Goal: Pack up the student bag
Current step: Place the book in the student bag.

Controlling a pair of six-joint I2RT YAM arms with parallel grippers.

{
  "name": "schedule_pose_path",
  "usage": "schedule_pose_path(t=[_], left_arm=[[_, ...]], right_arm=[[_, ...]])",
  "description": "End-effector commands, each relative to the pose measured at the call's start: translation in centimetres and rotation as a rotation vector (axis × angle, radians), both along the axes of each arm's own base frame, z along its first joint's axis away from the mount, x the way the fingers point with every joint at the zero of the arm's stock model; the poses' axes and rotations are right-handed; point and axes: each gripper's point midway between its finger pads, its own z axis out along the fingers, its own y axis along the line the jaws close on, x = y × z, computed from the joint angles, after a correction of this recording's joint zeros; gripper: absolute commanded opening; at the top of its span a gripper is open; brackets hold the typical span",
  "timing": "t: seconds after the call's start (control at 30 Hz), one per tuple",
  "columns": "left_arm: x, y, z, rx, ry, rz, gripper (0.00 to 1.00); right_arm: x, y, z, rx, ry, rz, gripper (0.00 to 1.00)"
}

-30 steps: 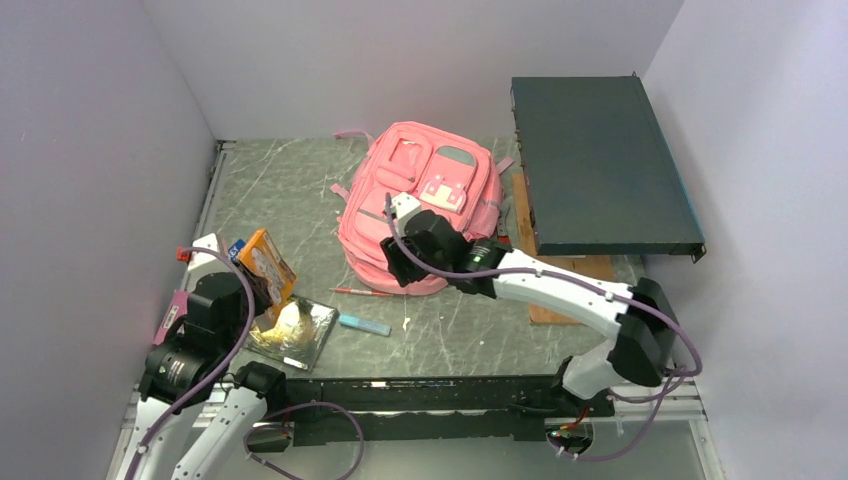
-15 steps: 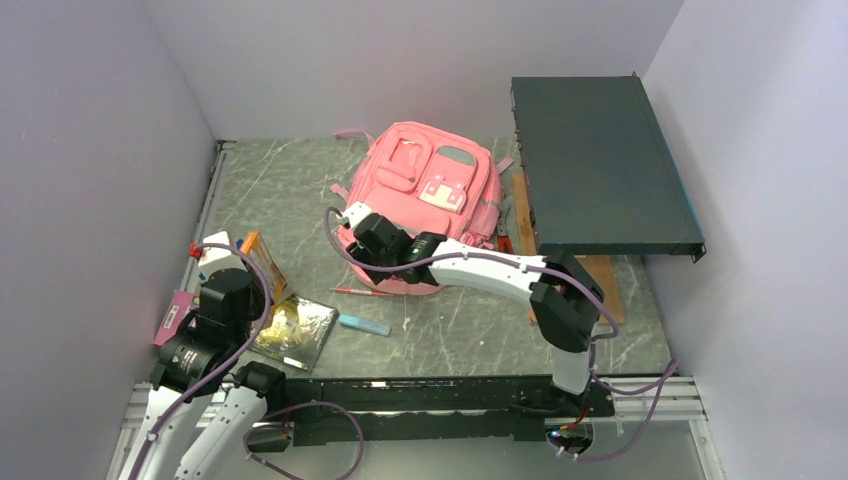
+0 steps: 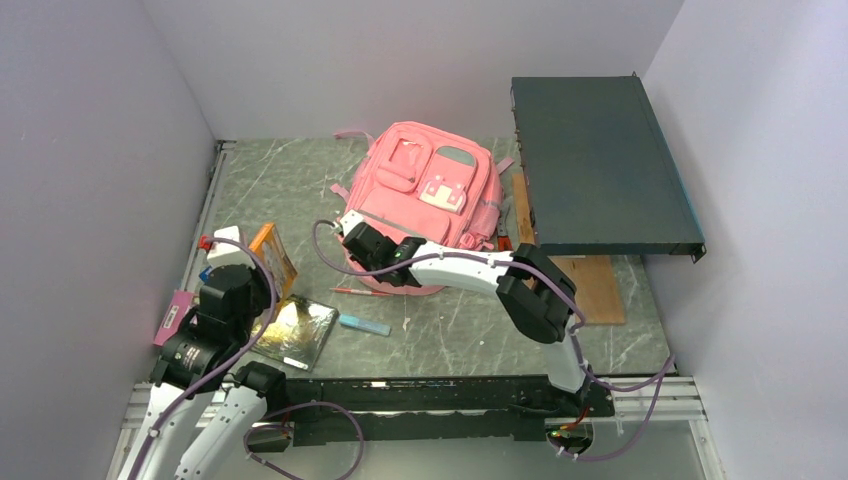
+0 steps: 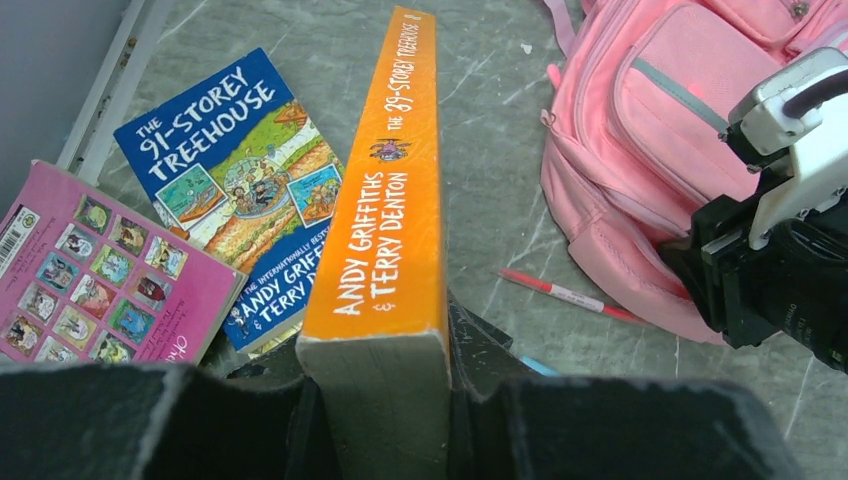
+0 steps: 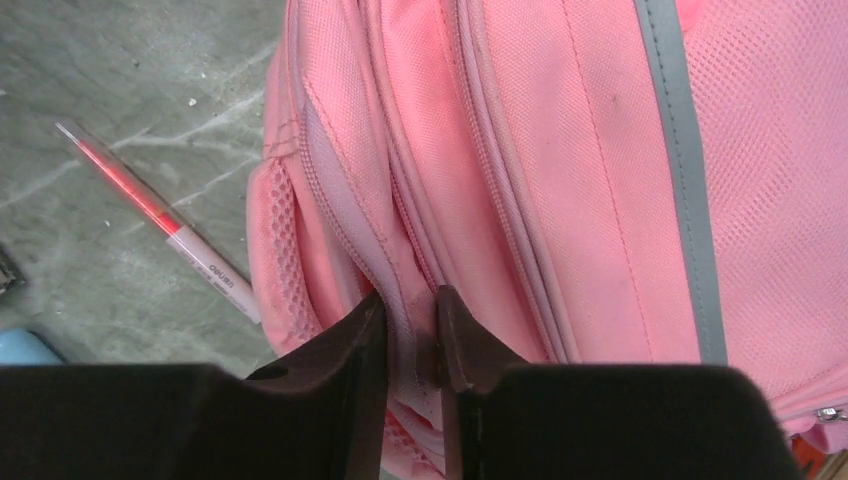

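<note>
The student bag point(image 3: 425, 190) is a pink backpack lying flat at the back middle of the table, pockets up. My right gripper point(image 3: 355, 250) is at its near left corner. In the right wrist view this gripper point(image 5: 410, 310) is shut on a raised fold of the student bag point(image 5: 560, 150) beside a zip seam. My left gripper point(image 3: 250, 275) is at the left of the table. It is shut on an orange book point(image 4: 385, 200), gripped at its near end with the spine up and held above the table point(image 4: 490, 150).
A blue book point(image 4: 235, 180) and a pink book point(image 4: 90, 265) lie under the left gripper. A red pen point(image 3: 360, 291) and a pale blue strip point(image 3: 364, 325) lie in front of the bag. A shiny packet point(image 3: 300, 330) lies near left. A dark box point(image 3: 600, 165) stands at the right on a wooden board point(image 3: 590, 285).
My right gripper has come down at the bag's near left corner, and its jaws have narrowed onto the fold. My left gripper has shifted slightly back with the orange book.
</note>
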Motion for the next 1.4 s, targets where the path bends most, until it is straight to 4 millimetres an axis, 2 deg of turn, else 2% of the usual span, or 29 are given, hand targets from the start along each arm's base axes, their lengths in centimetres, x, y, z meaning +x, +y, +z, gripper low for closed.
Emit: schedule_pose_path(t=[0.0,0.03,0.13,0.23,0.47,0.57,0.73,0.83,0.93,1.03,1.2,1.37], left_arm=[[0.9,-0.8,3.4,-0.053,-0.103,-0.02,0.0],[0.6,-1.0,3.9,-0.076,-0.099,-0.026,0.0],[-0.2,-2.5,5.5,-0.155,-0.079,-0.082,0.0],[-0.4,-4.7,7.1,-0.252,-0.048,-0.159,0.0],[0.5,-11.5,11.5,-0.602,-0.022,-0.343,0.0],[1.5,-12.9,11.5,-0.703,-0.014,-0.35,0.0],[3.1,-15.3,9.8,-0.863,0.031,-0.392,0.0],[4.4,-16.4,8.1,-0.99,0.098,-0.394,0.0],[5.8,-17.3,6.6,-1.104,0.118,-0.415,0.0],[6.8,-17.9,7.2,-1.181,0.062,-0.466,0.0],[8.0,-17.8,6.4,-1.163,0.08,-0.433,0.0],[9.5,-16.5,4.7,-1.086,0.06,-0.406,0.0]], right_arm=[[1.6,-0.2,2.4,-0.006,-0.078,-0.048,0.08],[1.6,-0.4,3.3,-0.001,-0.084,-0.058,0.01],[1.6,-0.7,6.8,0.059,-0.117,-0.075,0.0],[1.6,-0.8,10.2,0.12,-0.142,-0.061,0.0],[4.7,-2.0,17.5,0.216,-0.194,-0.097,0.0],[5.5,-2.0,20.4,0.324,-0.147,-0.1,0.0],[5.9,-1.4,24.3,0.506,-0.104,-0.076,0.0],[5.7,-0.8,25.4,0.558,-0.09,-0.054,0.0],[5.6,-0.3,25.7,0.587,-0.072,-0.045,0.0],[5.4,0.1,25.4,0.603,-0.045,-0.035,0.0],[4.5,0.9,26.0,0.655,0.004,0.008,0.0],[3.3,1.9,28.3,0.766,0.069,0.081,0.0]])
